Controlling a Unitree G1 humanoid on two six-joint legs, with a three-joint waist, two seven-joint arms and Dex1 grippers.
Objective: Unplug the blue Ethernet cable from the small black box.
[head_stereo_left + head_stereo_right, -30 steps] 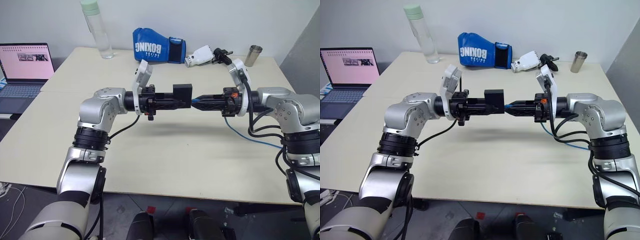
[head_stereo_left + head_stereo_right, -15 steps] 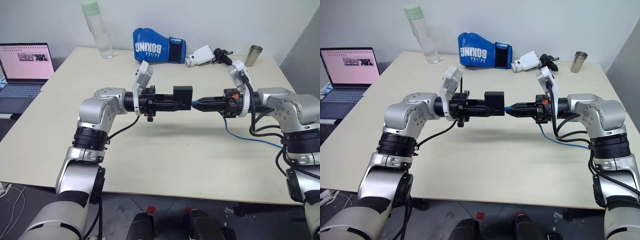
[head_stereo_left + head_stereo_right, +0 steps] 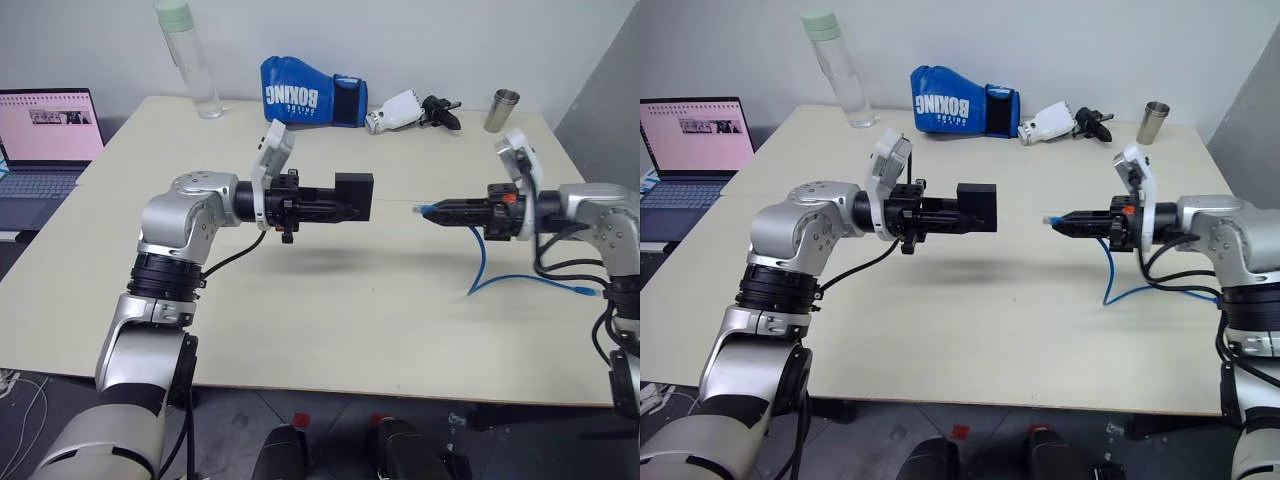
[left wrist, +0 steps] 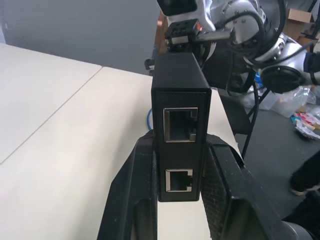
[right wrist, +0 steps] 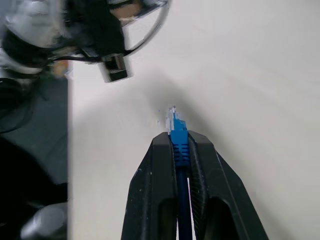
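My left gripper (image 3: 338, 203) is shut on the small black box (image 3: 353, 195) and holds it level above the middle of the table. In the left wrist view the box (image 4: 180, 100) stands between the two fingers (image 4: 143, 200), and both ports on its facing edge are empty. My right gripper (image 3: 432, 211) is shut on the blue Ethernet cable (image 3: 480, 262) just behind its clear plug (image 5: 173, 116). The plug hangs in the air, a hand's width to the right of the box. From there the cable drops in a loop onto the table at the right.
Along the table's (image 3: 300, 300) far edge stand a clear bottle (image 3: 188, 62), a blue boxing glove (image 3: 305, 92), a black-and-white handheld tool (image 3: 405, 108) and a metal cup (image 3: 501, 110). An open laptop (image 3: 45, 130) sits to the left.
My right gripper has drawn away to the right with the plug, which has come out of the box. The left gripper has moved a little to the left with the box.
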